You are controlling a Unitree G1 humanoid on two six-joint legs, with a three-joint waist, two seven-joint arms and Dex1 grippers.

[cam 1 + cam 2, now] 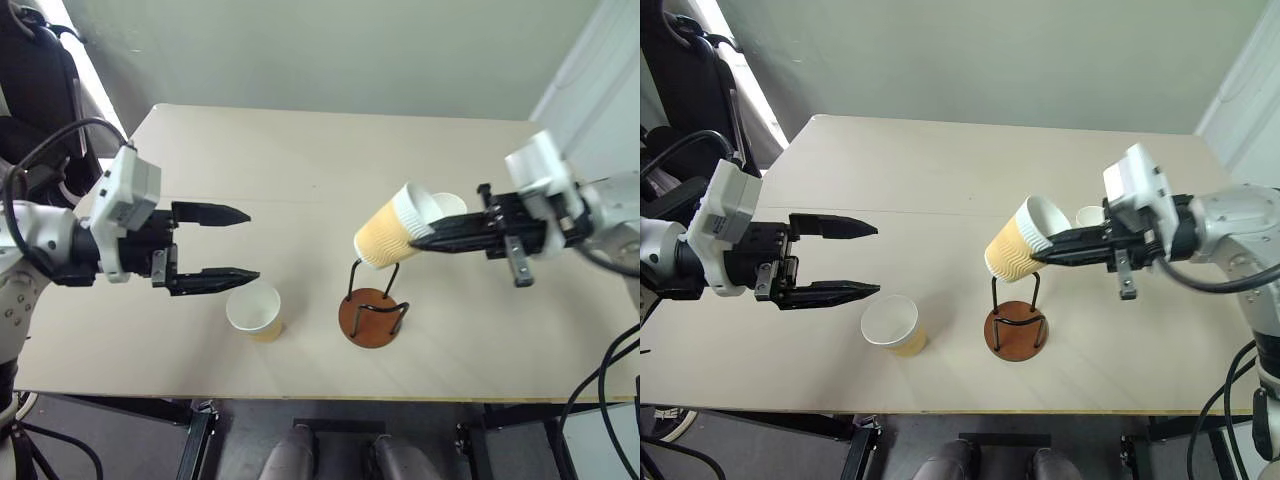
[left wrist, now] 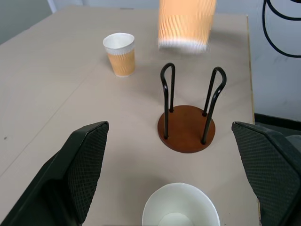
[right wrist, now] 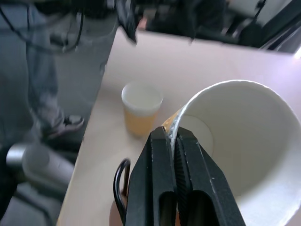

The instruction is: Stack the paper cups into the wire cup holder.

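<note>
My right gripper (image 1: 425,238) is shut on the rim of a tan-yellow paper cup (image 1: 388,232), pinching its wall between both fingers (image 3: 175,141). The cup hangs tilted on its side just above the wire cup holder (image 1: 372,315), a brown disc with black wire loops near the table's front edge. A second paper cup (image 1: 255,310) stands upright to the left of the holder. A third paper cup (image 1: 1090,215) stands behind the held one, partly hidden. My left gripper (image 1: 250,243) hovers open above the table, left of the second cup, with nothing between its fingers (image 2: 80,169).
The beige table (image 1: 300,150) reaches back to a grey wall. Dark equipment (image 1: 35,90) stands off its back left corner. The front edge runs close below the holder and the near cup.
</note>
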